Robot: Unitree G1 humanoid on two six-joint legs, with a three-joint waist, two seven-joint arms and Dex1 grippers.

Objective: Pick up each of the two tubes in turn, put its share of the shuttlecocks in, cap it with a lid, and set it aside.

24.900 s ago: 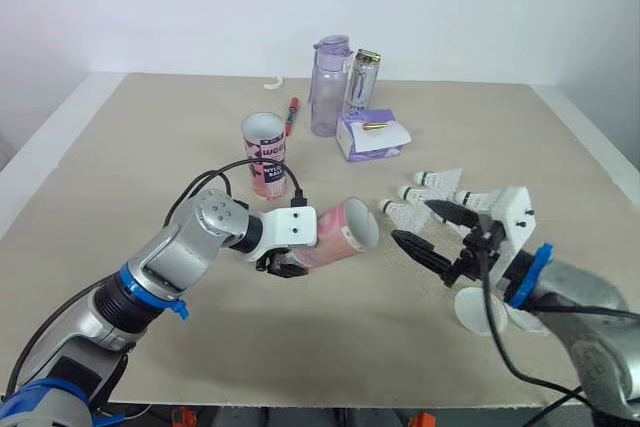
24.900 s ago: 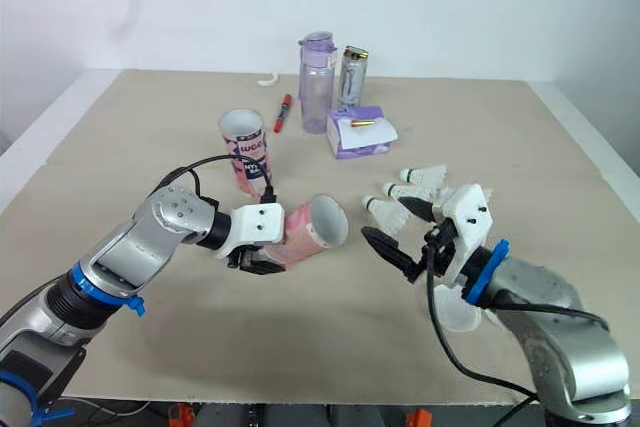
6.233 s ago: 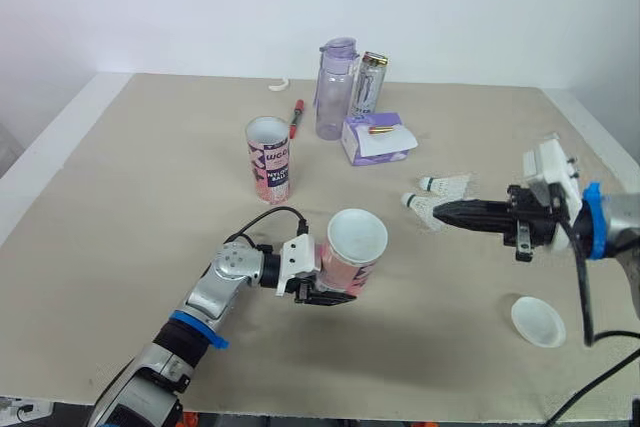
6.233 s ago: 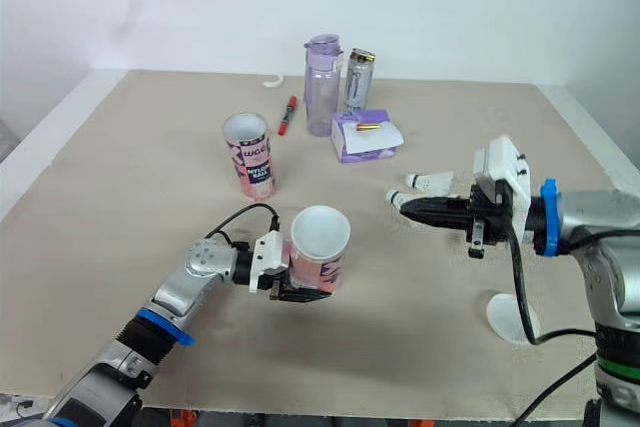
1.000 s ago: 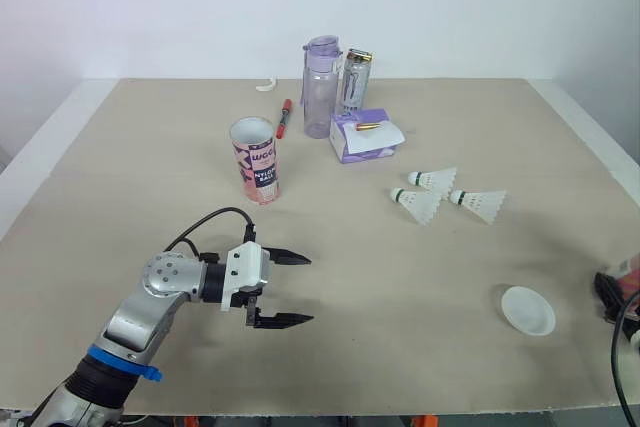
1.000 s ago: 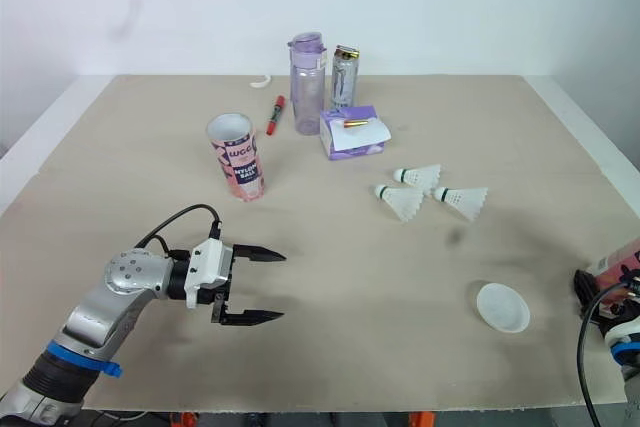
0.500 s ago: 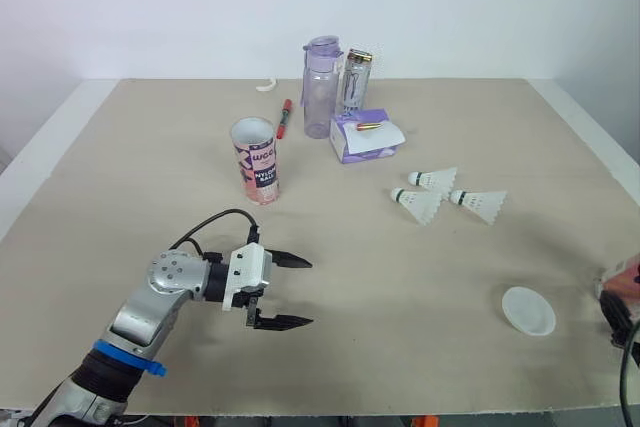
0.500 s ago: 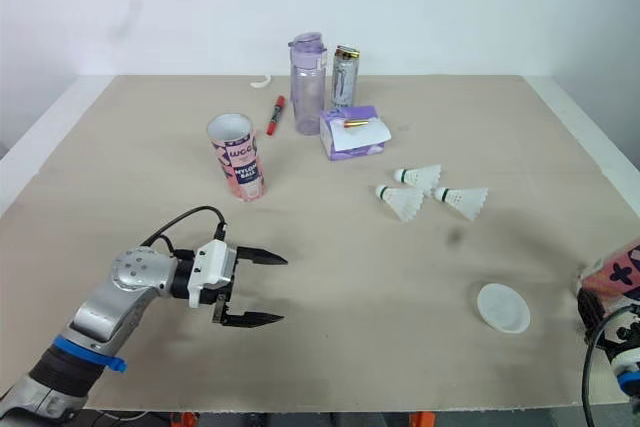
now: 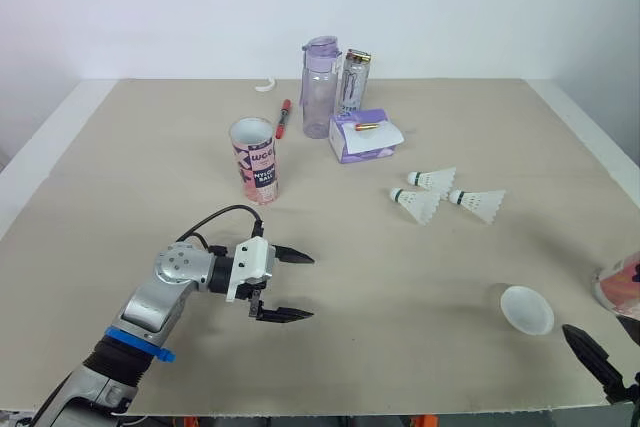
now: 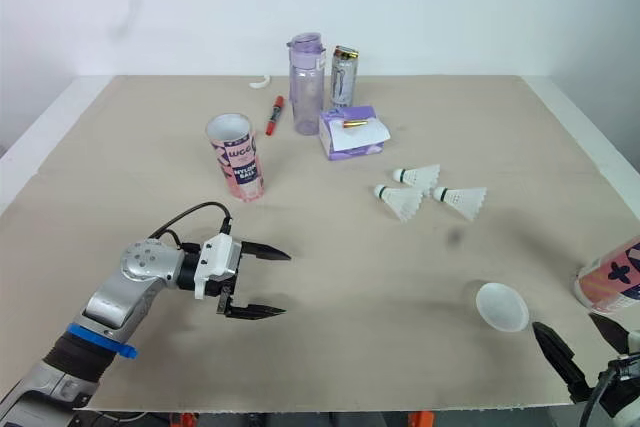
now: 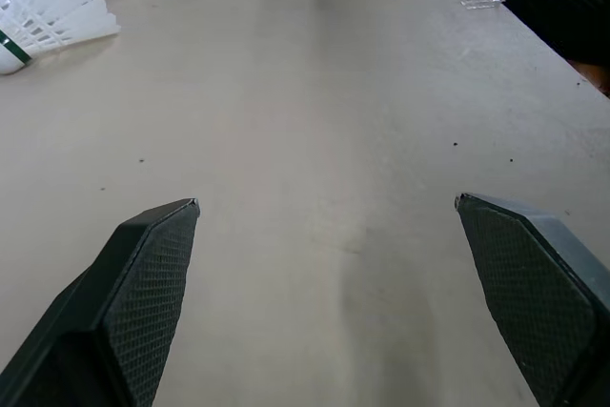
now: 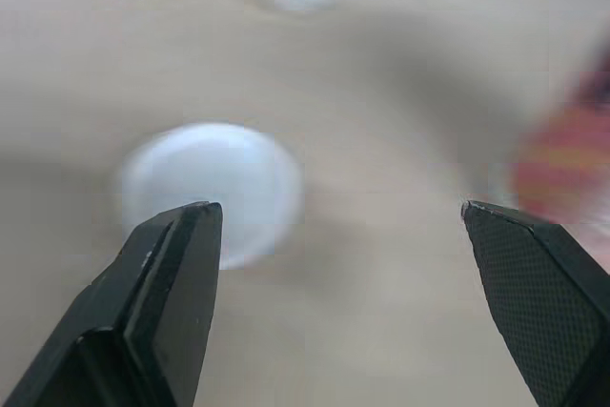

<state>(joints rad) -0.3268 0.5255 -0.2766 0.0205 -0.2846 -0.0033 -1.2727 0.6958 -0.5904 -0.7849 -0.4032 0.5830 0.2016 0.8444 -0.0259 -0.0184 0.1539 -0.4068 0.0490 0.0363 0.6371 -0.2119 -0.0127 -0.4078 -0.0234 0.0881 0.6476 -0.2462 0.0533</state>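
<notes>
An open pink tube (image 9: 253,159) stands upright left of the table's middle. A second pink tube (image 10: 610,277) sits at the table's right edge, partly cut off. My right gripper (image 10: 565,323) is open just in front of that tube and not touching it. The white lid (image 10: 501,306) lies to its left, ahead of the gripper (image 12: 335,207) in the right wrist view. Three shuttlecocks (image 9: 420,205) lie right of centre. My left gripper (image 9: 311,288) hovers open and empty over bare table near the front left.
At the back stand a purple water bottle (image 9: 320,87), a can (image 9: 354,82) and a purple tissue box (image 9: 366,135). A red marker (image 9: 283,117) and a small white curved piece (image 9: 266,86) lie near them. The table's right edge (image 9: 610,172) is close to the right gripper.
The right gripper has let go of the pink tube at the right edge and now shows open in front of it. The left gripper has crept slightly forward.
</notes>
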